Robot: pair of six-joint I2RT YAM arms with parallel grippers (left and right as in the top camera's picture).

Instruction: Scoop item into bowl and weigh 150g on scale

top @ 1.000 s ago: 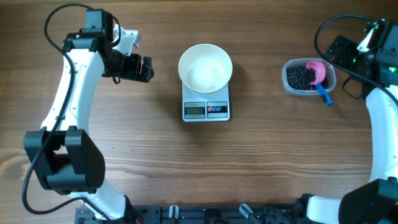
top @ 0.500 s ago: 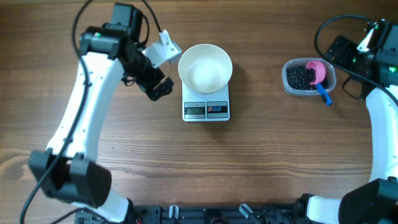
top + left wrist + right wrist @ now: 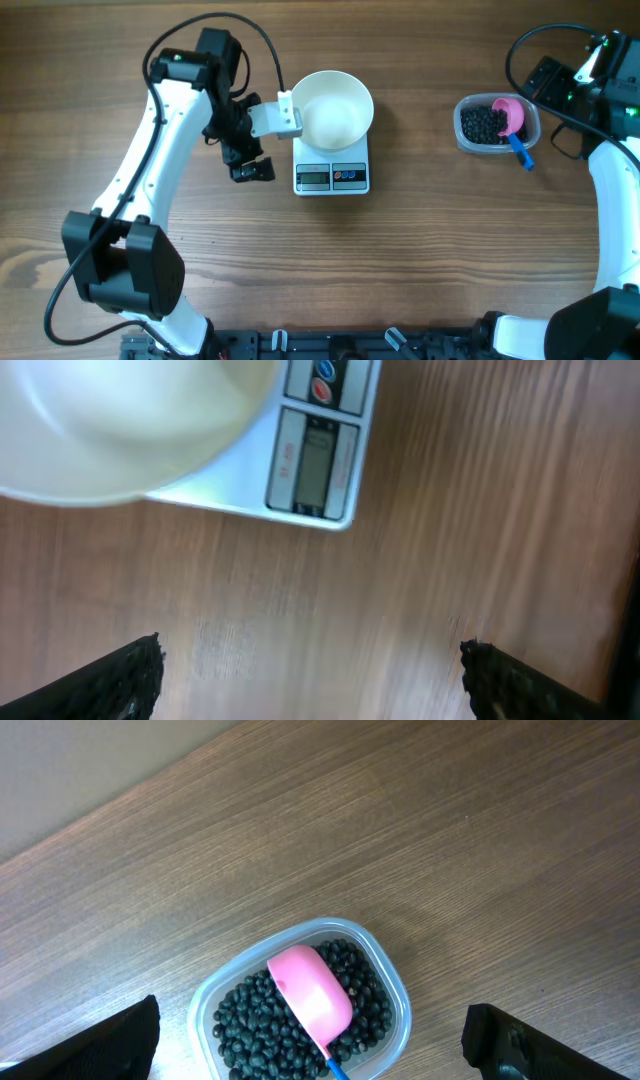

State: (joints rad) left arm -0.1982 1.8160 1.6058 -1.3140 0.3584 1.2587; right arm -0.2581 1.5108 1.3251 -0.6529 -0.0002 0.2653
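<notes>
The empty white bowl [image 3: 330,108] sits on the white scale [image 3: 332,177]. In the left wrist view, the bowl [image 3: 120,420] and the scale [image 3: 310,460] lie ahead at the top. My left gripper [image 3: 247,158] hovers just left of the scale, open and empty [image 3: 310,680]. The item, small black beans [image 3: 482,124], fills a clear tub [image 3: 465,140] at the right, and a pink scoop [image 3: 512,115] rests in it. My right gripper [image 3: 548,80] is behind the tub, open, with beans [image 3: 255,1015] and scoop [image 3: 310,990] below it.
The scoop's blue handle [image 3: 521,152] sticks out over the tub's front right rim. The tub wall [image 3: 398,990] is low and clear. Bare wooden table [image 3: 420,250] spreads in front of the scale and between it and the tub. A cable loops behind the right arm.
My left arm has swung right from the table's left part up to the scale's left side, its gripper turning toward the front. The right arm, bowl, scale and tub have not moved.
</notes>
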